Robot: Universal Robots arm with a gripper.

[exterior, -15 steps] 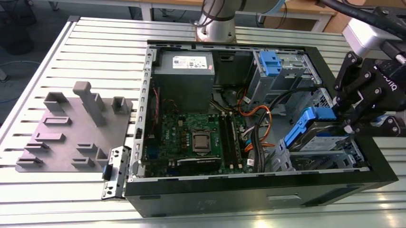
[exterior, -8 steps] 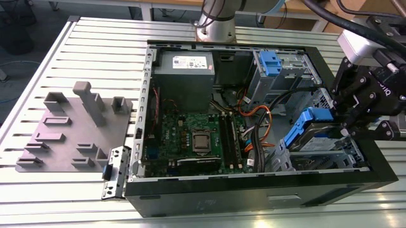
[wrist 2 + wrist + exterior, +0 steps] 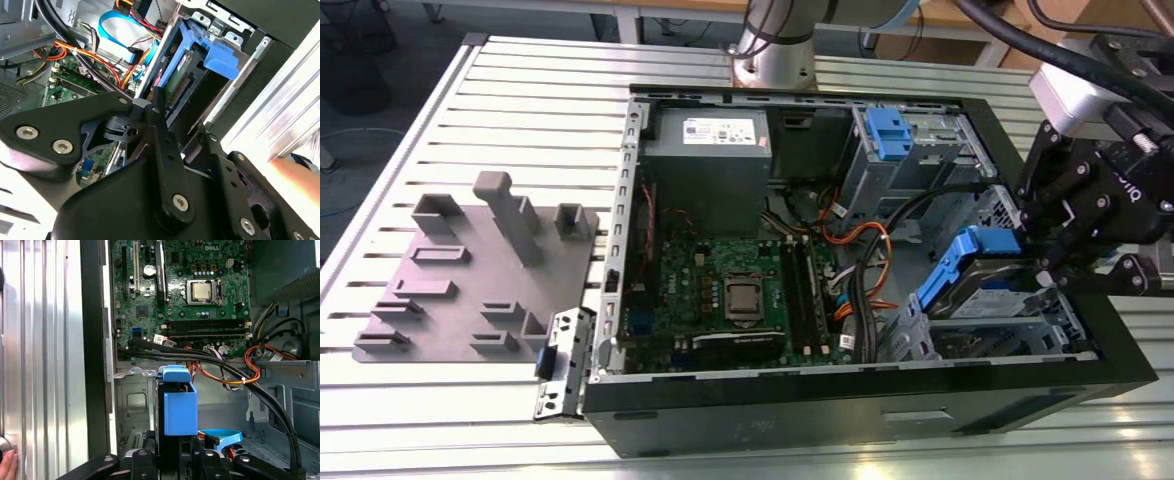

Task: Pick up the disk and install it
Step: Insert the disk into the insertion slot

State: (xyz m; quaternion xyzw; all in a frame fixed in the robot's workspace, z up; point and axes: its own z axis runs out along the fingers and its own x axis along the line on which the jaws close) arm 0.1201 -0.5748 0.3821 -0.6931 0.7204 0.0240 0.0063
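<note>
Furthest out from the jaws, at the exterior view's left, a grey fixture (image 3: 467, 270) stands on the slotted table (image 3: 520, 90), well apart from the work. Next comes the open case (image 3: 854, 420), with the motherboard (image 3: 720, 290) on its floor and a bare blue bracket (image 3: 887, 135) in the upper bay. None of these is near the jaws.

The disk (image 3: 977, 290) is right at the jaws. It stands on edge, part way into the drive cage (image 3: 947, 345) at the near corner of the case, with its blue rails around it.

The gripper (image 3: 1058, 262) is just past the disk, over the case wall. In both wrist views its jaws stand narrow, one finger on each flat side of the disk, and they appear to clamp the near end, though the contact itself is partly hidden behind the linkage. In the second wrist view one fingertip (image 3: 157, 97) lies against the board side of the disk (image 3: 182, 70).

The relation that matters is the disk's long axis. In the first wrist view the disk (image 3: 180, 410) runs straight out ahead of the gripper (image 3: 172, 460), in line with the fingers. Its blue tab is at the far end, pointing toward the motherboard, with open space and cables to its right.
</note>
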